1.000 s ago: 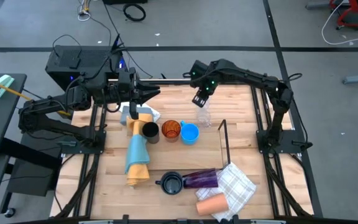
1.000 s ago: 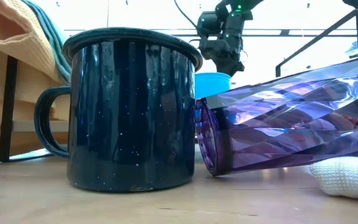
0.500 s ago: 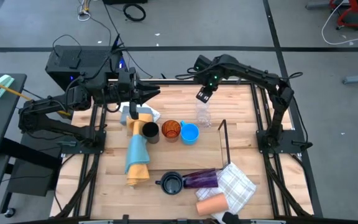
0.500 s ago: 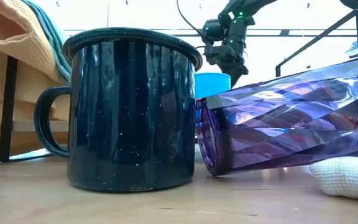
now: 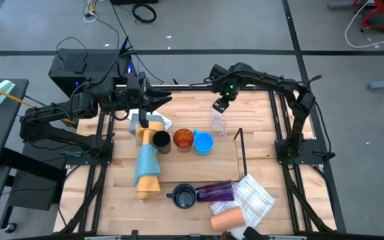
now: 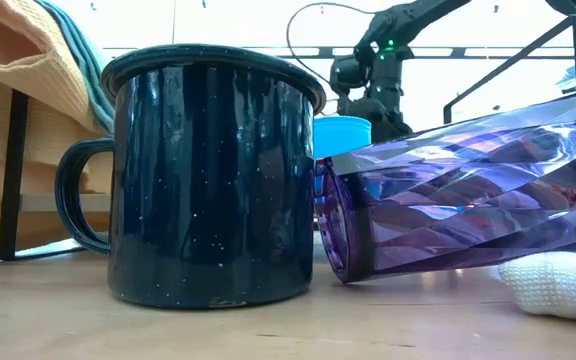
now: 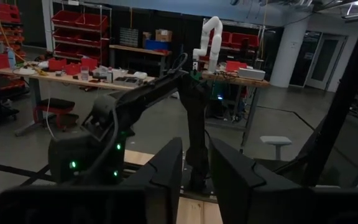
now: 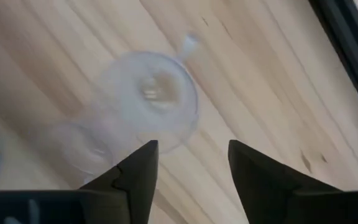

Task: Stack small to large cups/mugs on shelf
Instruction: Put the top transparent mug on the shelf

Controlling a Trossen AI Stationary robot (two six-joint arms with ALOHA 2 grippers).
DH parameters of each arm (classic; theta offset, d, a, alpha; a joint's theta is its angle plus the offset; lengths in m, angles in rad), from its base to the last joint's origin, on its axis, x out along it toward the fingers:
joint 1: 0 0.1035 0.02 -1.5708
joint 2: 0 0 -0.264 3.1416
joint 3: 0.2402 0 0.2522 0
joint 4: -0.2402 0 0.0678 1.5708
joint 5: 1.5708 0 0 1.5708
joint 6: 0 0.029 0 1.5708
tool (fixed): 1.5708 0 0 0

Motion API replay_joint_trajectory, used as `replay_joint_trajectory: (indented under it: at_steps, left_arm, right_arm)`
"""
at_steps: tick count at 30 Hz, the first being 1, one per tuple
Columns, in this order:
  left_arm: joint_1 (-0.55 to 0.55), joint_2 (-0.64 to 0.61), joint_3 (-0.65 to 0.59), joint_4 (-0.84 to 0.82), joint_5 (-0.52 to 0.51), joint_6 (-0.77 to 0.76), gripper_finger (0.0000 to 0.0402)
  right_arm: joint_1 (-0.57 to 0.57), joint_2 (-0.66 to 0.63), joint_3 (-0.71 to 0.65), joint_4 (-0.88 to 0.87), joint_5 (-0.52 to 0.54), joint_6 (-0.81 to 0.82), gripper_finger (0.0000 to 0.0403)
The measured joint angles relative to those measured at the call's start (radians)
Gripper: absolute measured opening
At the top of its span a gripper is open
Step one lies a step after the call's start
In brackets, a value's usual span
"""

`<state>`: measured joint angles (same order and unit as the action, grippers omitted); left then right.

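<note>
Clear glasses [image 5: 219,124] stand on the table's far right part; one shows from above in the right wrist view [image 8: 151,99]. My right gripper [image 5: 220,105] [image 8: 191,168] hangs over them, pointing down, open, touching nothing. A black cup [image 5: 160,141], an amber cup [image 5: 183,139] and a blue cup [image 5: 204,143] stand in a row mid-table. The dark mug [image 5: 184,197] [image 6: 213,180] stands at the near side, with the purple tumbler [image 5: 215,192] [image 6: 468,200] on its side next to it and the peach cup [image 5: 227,219] nearby. The thin black shelf [image 5: 240,150] stands to the right. My left gripper [image 5: 162,100] [image 7: 196,177] waits level at the far left, slightly open.
A rolled yellow-and-blue cloth [image 5: 147,163] lies left of the cup row. A white checked cloth [image 5: 253,200] sits at the near right beside the tumbler. Bare wood shows between the cup row and the near cups.
My right gripper has moved a little toward the table's right edge and gone down toward the clear glasses. The cups and glasses have stayed where they were.
</note>
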<state>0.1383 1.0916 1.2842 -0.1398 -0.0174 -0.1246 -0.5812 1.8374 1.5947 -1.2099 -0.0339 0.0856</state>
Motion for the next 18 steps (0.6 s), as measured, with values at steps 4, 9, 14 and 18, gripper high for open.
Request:
replay_joint_trajectory:
  at_steps: [4,9,14,18]
  left_arm:
    - [0.0,0.0,0.0,0.0,0.0,0.0,0.0088]
    - [0.0,0.0,0.0,0.0,0.0,-0.002,0.0091]
    - [0.0,0.0,0.0,0.0,0.0,-0.003,0.0083]
    - [0.0,0.0,0.0,0.002,0.0,-0.003,0.0085]
  right_arm:
    - [0.002,0.0,-0.034,0.031,0.007,0.014,0.0198]
    - [0.001,0.0,-0.058,0.078,0.007,0.019,0.0191]
    - [-0.002,-0.001,-0.073,0.123,0.007,0.028,0.019]
    - [-0.006,-0.001,-0.095,0.134,-0.004,0.043,0.019]
